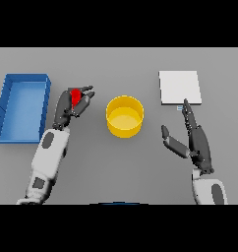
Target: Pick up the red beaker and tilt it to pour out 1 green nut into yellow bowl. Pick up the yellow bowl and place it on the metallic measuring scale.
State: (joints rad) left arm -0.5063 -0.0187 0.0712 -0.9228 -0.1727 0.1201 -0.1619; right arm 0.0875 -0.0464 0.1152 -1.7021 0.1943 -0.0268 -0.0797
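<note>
- Your left hand [72, 106] sits left of the yellow bowl [125, 116], its fingers and thumb curled round the red beaker [76, 97], so the beaker is pinched in that hand.
- You see only a small red part of the beaker between the dark fingers; most of it is hidden by the hand, and you cannot tell from this view whether it is upright or tilted.
- The beaker is beside the bowl, not over it; a strip of grey table [121, 167] shows between the fingertips and the bowl's rim.
- The yellow bowl stands upright on the table near the middle of your view, apart from both hands. You cannot make out any nut inside it.
- Your right hand [195, 138] lies to the right of the bowl, fingers straight and spread, thumb held out toward the bowl, holding nothing.
- Its fingertips point up toward the metallic measuring scale [179, 87], a pale square plate at the upper right; the tips reach just to its near edge.
- A blue tray [8, 106] lies at the far left, just beside your left arm.
</note>
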